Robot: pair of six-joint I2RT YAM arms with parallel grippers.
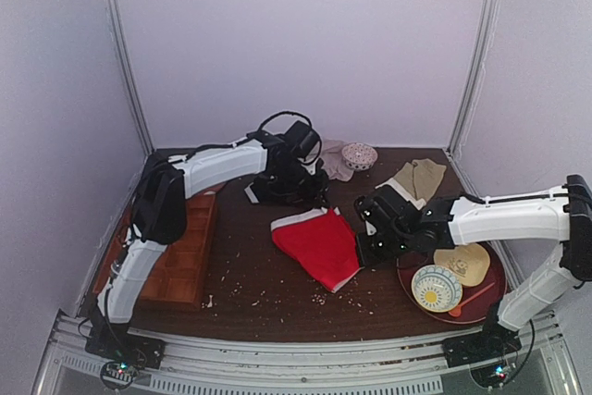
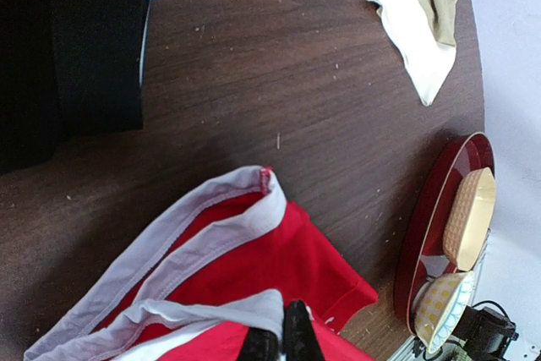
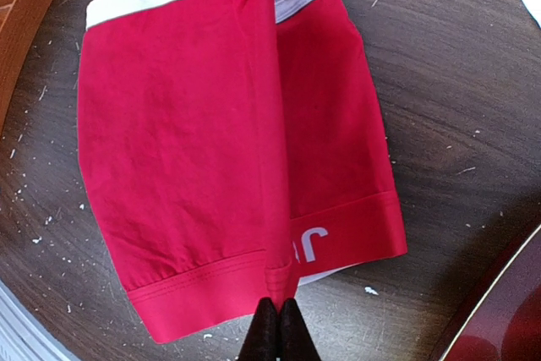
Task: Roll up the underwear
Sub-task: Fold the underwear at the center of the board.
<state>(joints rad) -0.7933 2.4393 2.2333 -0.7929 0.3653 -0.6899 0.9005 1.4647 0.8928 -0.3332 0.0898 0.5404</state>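
Underwear [image 1: 319,245] flat at centre of table [image 1: 250,270], one lengthwise ridge, unrolled | left end effector [image 2: 284,331] pinches waistband, right end effector [image 3: 276,320] pinches leg hem | we judge rolling not begun

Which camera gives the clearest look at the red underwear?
The right wrist view: the underwear fills the frame, nearly whole, with white waistband and part of the lettering readable. The top external view shows it small and distant; the left wrist view shows only its waistband end.
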